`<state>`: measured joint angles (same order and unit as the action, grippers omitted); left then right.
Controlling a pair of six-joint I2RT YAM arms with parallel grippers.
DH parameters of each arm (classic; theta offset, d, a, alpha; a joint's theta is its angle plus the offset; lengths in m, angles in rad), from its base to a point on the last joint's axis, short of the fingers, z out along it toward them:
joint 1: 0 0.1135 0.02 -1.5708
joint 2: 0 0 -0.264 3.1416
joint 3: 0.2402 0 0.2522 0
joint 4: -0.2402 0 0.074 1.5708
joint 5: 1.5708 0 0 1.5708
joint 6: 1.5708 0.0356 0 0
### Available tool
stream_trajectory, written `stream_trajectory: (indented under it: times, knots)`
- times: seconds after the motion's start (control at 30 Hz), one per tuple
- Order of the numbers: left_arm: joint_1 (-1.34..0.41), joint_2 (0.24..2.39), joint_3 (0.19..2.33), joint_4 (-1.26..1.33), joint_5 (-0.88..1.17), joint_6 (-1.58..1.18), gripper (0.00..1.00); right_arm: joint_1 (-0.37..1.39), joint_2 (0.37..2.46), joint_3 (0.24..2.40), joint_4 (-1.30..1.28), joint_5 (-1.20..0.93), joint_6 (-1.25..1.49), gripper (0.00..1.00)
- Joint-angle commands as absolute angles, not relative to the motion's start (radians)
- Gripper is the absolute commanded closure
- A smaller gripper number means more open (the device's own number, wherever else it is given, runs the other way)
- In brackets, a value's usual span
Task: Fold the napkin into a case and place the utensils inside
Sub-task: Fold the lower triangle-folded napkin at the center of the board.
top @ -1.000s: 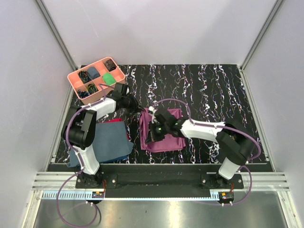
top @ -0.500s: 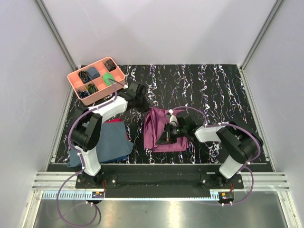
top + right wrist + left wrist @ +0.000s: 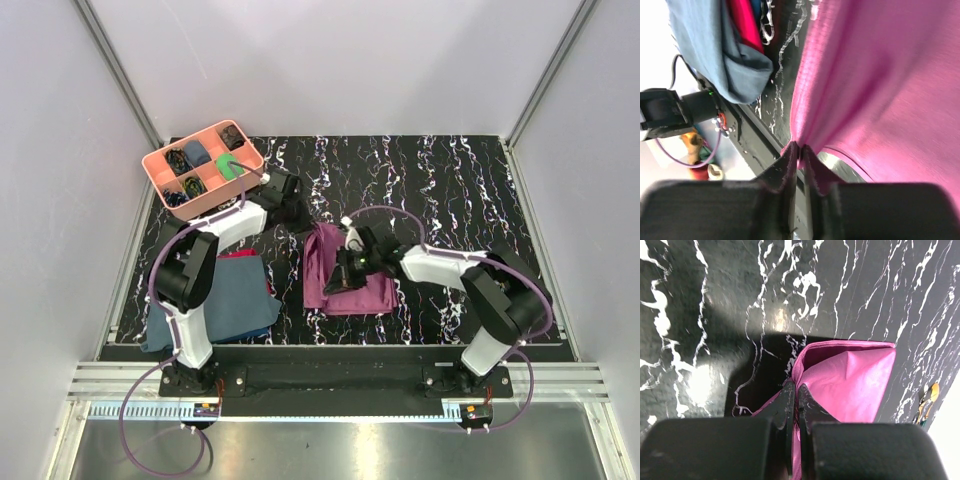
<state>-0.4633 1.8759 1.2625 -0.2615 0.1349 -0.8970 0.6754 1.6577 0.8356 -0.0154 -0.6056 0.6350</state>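
Black marbled table (image 3: 450, 190): the purple napkin (image 3: 362, 298) lies partly folded near its centre. At the far left corner the left gripper (image 3: 796, 390) pinches the cloth; the right gripper (image 3: 797, 150) pinches a bunched edge.

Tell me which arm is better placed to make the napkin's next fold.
Probably right. The right gripper pinches a lifted layer of the napkin at its near left corner and could draw it across; the left gripper is shut on its far edge, better for anchoring.

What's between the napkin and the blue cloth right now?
Only a bare strip of the black marbled table, seen in the top view; the napkin and the blue cloth lie apart.
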Motion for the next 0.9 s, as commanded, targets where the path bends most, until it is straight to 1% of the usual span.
stream_trajectory:
  times: [0.0, 0.03, 0.07, 0.17, 0.3, 0.57, 0.73, 0.87]
  knots:
    - [-0.420, 1.855, 1.227, -0.161, 0.225, -0.859, 1.00, 0.773, 1.735, 0.958, -0.123, -0.520, 0.610, 0.80]
    - [-0.416, 1.852, 1.221, -0.155, 0.239, -0.861, 1.00, 0.782, 1.744, 0.974, -0.130, -0.508, 0.612, 0.77]
    - [-0.408, 1.852, 1.215, -0.149, 0.262, -0.862, 1.00, 0.793, 1.752, 0.988, -0.149, -0.496, 0.614, 0.69]
    - [-0.399, 1.847, 1.177, -0.123, 0.300, -0.880, 1.00, 0.839, 1.769, 1.041, -0.214, -0.402, 0.617, 0.58]
    - [-0.387, 1.839, 1.125, -0.057, 0.347, -0.934, 1.00, 0.891, 1.805, 1.124, -0.308, -0.264, 0.604, 0.52]
    - [-0.350, 1.819, 1.074, -0.008, 0.385, -0.966, 1.00, 0.976, 1.859, 1.261, -0.461, -0.054, 0.554, 0.48]
    - [-0.345, 1.824, 1.072, -0.003, 0.400, -0.968, 1.00, 1.005, 1.910, 1.319, -0.544, 0.034, 0.526, 0.46]
    - [-0.345, 1.835, 1.072, -0.003, 0.411, -0.976, 1.00, 1.031, 1.950, 1.338, -0.549, 0.070, 0.512, 0.44]
